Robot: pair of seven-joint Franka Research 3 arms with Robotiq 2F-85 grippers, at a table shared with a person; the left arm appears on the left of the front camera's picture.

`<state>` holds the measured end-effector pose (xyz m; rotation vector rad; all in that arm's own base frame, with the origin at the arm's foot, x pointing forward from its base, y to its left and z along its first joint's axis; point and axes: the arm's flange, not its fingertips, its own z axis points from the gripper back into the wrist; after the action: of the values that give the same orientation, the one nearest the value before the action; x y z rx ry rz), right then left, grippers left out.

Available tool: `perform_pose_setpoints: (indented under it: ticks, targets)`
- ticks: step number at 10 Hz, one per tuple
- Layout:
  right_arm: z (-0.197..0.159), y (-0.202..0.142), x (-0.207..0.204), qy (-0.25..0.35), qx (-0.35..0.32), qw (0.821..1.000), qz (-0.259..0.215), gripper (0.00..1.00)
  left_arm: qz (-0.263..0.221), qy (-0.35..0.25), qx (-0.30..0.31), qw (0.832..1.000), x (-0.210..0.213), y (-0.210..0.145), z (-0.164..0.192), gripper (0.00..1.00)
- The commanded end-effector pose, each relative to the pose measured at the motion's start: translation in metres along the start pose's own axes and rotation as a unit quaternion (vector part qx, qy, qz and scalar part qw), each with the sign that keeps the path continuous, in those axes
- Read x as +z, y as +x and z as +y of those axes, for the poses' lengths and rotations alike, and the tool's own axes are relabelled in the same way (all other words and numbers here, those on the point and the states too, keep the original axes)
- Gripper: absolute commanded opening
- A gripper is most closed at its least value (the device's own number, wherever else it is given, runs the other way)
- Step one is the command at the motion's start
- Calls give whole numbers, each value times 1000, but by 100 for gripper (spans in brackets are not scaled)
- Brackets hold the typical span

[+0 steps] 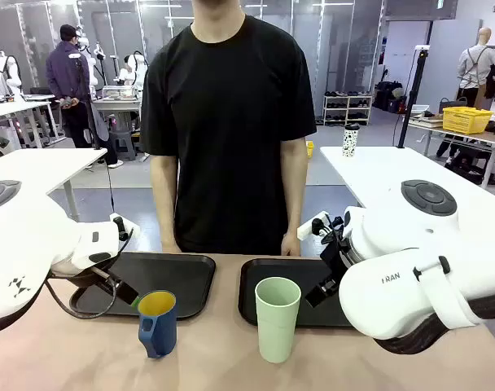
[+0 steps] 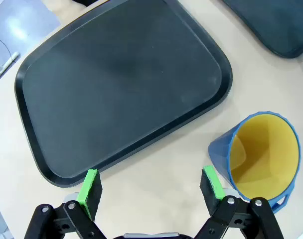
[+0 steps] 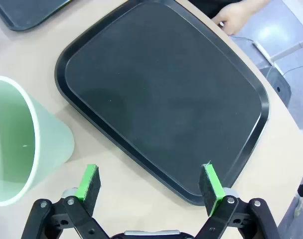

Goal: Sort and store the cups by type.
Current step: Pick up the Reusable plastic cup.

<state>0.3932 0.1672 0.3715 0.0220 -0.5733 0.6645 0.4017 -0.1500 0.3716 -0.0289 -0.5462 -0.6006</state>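
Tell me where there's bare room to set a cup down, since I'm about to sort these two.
Both black trays are bare: the left tray beyond the blue mug, the right tray beyond the green tumbler. The table strip between the trays is free. The near strip has room around both cups.

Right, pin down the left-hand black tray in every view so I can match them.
Front view: left black tray, behind the blue mug.
Left wrist view: large, across the centre.
Right wrist view: its corner, top left.
Shared landmark: the right black tray, top right in the left wrist view, central in the right wrist view.
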Motion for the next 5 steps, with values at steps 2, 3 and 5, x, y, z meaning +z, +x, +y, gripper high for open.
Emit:
perform_pose_setpoints:
  ticks: [2,3,5]
  targets:
    - [0,0,0,0,0,1000,0,100,0,0,0,1000,0,0,0,100]
    - [0,0,0,0,0,1000,0,100,0,0,0,1000,0,0,0,100]
    - [0,0,0,0,0,1000,0,100,0,0,0,1000,0,0,0,100]
